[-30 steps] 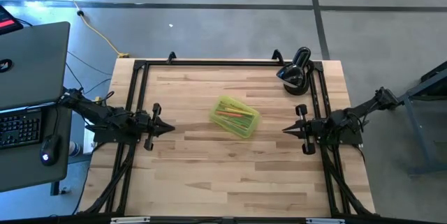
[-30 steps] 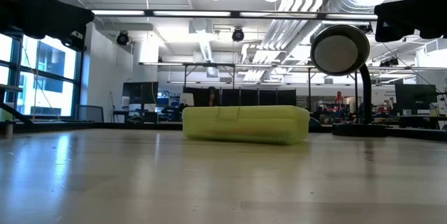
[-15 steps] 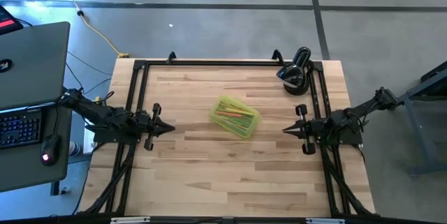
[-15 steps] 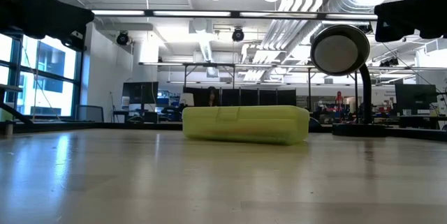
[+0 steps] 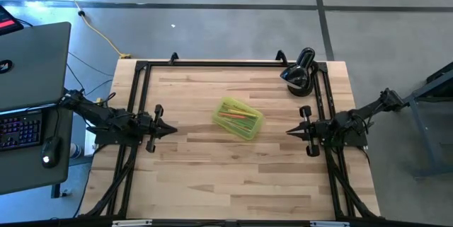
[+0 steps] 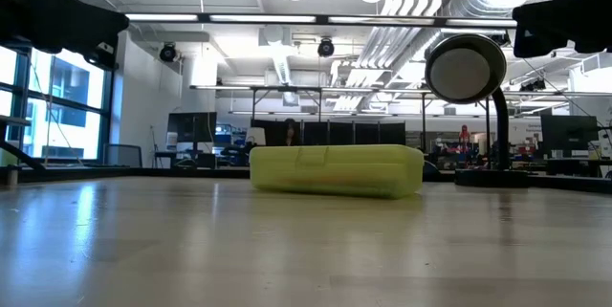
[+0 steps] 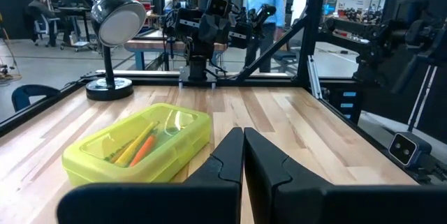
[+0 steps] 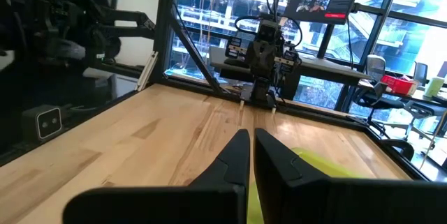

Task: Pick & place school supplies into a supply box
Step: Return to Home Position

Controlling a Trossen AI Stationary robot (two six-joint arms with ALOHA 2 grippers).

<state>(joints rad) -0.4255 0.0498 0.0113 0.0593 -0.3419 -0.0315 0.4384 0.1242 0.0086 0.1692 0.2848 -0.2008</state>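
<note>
Wooden worktop (image 5: 212, 184) with a black frame along its edges. A black round-headed lamp (image 5: 299, 73) stands at one corner. Beside the worktop are a grey laptop (image 5: 32, 64), a keyboard (image 5: 18, 128) and a mouse (image 5: 47, 158). A yellow cable (image 5: 99, 32) crosses the floor. A person (image 7: 264, 1) in a blue shirt stands beyond.

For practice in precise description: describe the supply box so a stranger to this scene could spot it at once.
On the wooden table, look near the middle, between the left gripper and right gripper. The shallow supply box lies there. Only it is translucent yellow-green with pencils showing inside; the lamp is black.
</note>
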